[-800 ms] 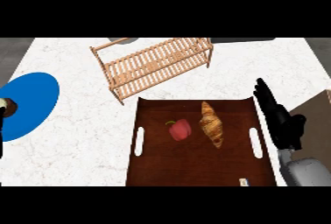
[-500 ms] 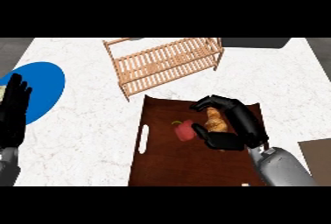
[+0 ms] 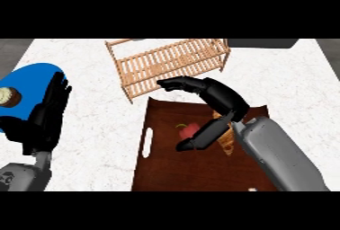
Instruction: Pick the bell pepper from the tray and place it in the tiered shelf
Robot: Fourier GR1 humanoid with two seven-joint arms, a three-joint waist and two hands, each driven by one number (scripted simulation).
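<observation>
Pepper sits on brown tray, upper-middle area, red w/ small green stem pointing up-left. Partly hidden by right hand, which arches over it: long fingers stretch out toward the wooden shelf, thumb reaches down beside the pepper's lower right. Thumb tip looks to be at or just beside the fruit; contact can't be confirmed. Hand spread, not wrapped round anything, so pepper not yet held. Pastry lies just right of the pepper, partly hidden by the right hand.

Left hand at view's left edge, fingers straight & up, resting over the blue plate; a small round item on that plate, too small to identify.

Handling, as judged: pepper prob. light, hollow, fairly stiff skin, smooth & waxy, so apt to slip or roll if pinched off-centre. Best hold is across the widest part of the body, thumb on one side & fingers opposite; avoid the stem. Not fragile, but lobed shape means it may turn in the hand.

Shelf lies tilted beyond the tray's far edge, slats showing; near, not touching the pepper. Lift must clear tray rim & pastry before moving to shelf.
</observation>
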